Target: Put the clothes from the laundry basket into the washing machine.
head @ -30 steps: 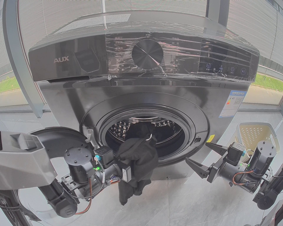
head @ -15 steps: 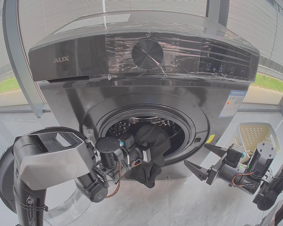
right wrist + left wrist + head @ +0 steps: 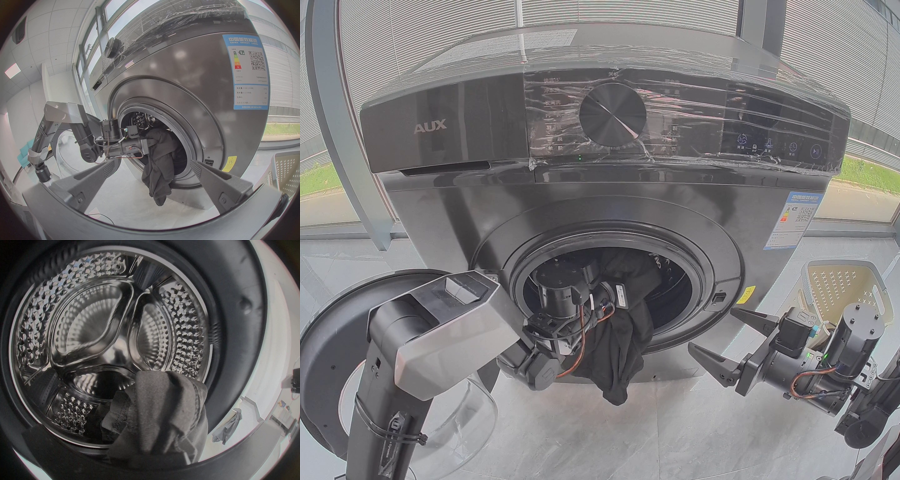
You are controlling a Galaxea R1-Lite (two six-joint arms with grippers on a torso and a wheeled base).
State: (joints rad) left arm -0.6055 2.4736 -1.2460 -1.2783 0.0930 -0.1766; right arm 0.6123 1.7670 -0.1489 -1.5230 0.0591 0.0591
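The washing machine (image 3: 612, 181) stands with its round door (image 3: 337, 337) swung out on the left. My left gripper (image 3: 632, 282) is at the drum mouth, shut on a black garment (image 3: 619, 356). The garment's upper part lies inside the opening and its lower part hangs over the rim toward the floor. In the left wrist view the garment (image 3: 165, 415) bunches in front of the steel drum (image 3: 93, 327), hiding the fingers. My right gripper (image 3: 731, 342) hovers open to the lower right of the opening, nothing between its fingers. The right wrist view shows the garment (image 3: 161, 168) draped over the rim.
The pale laundry basket (image 3: 840, 284) stands on the floor at the right, behind my right arm. The open door's glass bowl (image 3: 456, 419) sits low on the left beside my left arm. Grey tiled floor (image 3: 650, 437) lies in front of the machine.
My left arm has pushed forward and slightly down to the drum mouth, carrying the black garment partly inside. The right gripper has shifted only slightly.
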